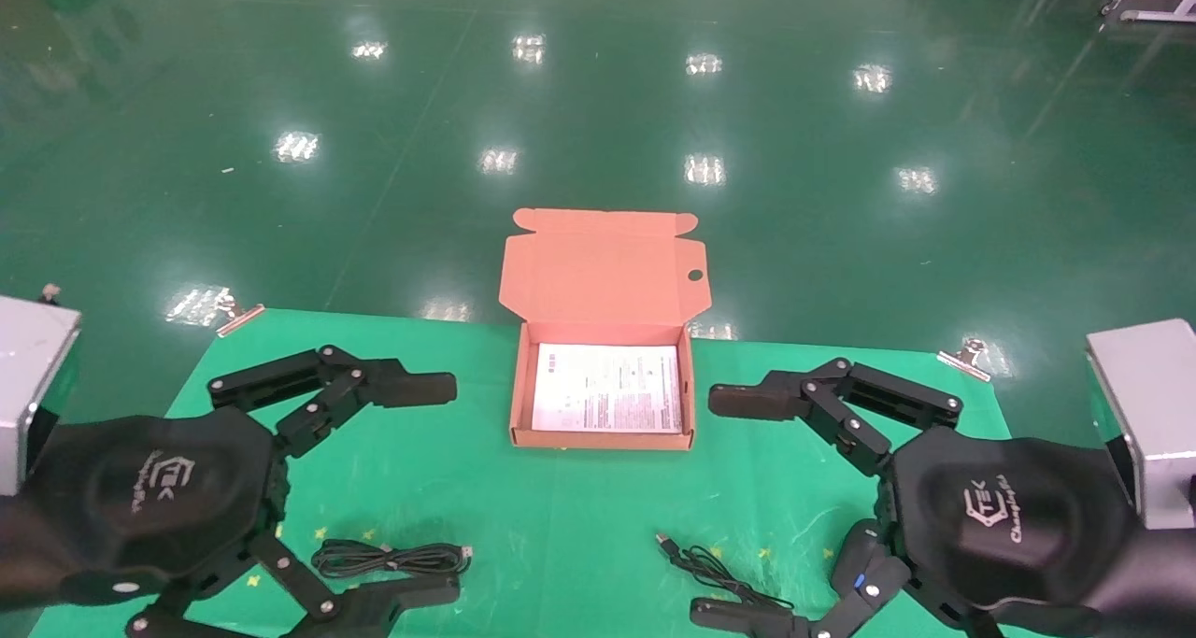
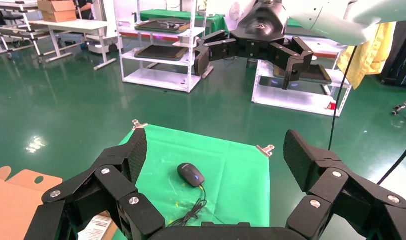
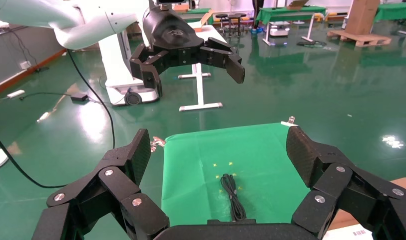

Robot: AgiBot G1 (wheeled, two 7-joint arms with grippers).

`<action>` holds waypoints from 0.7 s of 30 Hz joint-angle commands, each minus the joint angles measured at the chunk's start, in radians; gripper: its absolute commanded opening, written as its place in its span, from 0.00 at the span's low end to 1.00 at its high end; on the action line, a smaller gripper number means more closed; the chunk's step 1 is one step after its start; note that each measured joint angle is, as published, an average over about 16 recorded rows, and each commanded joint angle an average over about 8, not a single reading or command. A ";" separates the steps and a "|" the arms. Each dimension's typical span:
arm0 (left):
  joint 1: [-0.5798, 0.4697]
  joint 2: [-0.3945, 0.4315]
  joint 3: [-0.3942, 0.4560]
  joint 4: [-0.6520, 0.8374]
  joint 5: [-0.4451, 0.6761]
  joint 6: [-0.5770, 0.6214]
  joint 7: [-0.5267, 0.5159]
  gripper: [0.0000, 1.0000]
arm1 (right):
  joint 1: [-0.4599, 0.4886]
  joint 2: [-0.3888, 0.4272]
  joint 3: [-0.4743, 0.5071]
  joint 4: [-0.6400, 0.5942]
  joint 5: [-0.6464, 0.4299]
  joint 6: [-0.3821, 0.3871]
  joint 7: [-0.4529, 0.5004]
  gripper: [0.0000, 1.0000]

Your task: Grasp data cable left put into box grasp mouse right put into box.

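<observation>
The worktop [image 1: 579, 517], covered in green cloth, carries everything, and the box [image 1: 604, 430] makes the best landmark: it sits at the middle of the far edge, its flap lid standing open and a white printed sheet [image 1: 607, 388] lying flat on its floor.

To the robot's left of the box hangs the left claw [image 1: 420, 487], its jaws spread wide and holding nothing. To the right of the box, mirroring it, hangs the right claw [image 1: 740, 505], also spread wide and empty.

Nearer the robot than the box and to its left lies the data cable [image 1: 391, 558], a long narrow bundle stretched across the cloth, right under the left claw's lower finger. Nearer than the box and to its right, the mouse [image 1: 856, 554] is mostly hidden behind the right claw in the head view; its thin cord [image 1: 710, 565] trails loose toward the middle.

Nothing has gone into the box, so the cable grasp seems to be the step in hand. To do it well, the left claw should come straight down over the middle of the bundle, with its jaws across the narrow width rather than along the length, so all strands are pinched together and no loop slips free on lifting. It should then clear the box's near wall before releasing over the sheet.
</observation>
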 commanded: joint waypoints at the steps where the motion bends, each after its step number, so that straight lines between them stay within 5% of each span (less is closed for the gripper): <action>1: 0.000 0.000 0.000 0.000 0.000 0.000 0.000 1.00 | 0.000 0.000 0.000 0.000 0.000 0.000 0.000 1.00; 21: -0.004 0.000 0.006 0.001 0.014 -0.001 -0.001 1.00 | 0.013 0.004 -0.006 0.007 -0.035 0.004 -0.017 1.00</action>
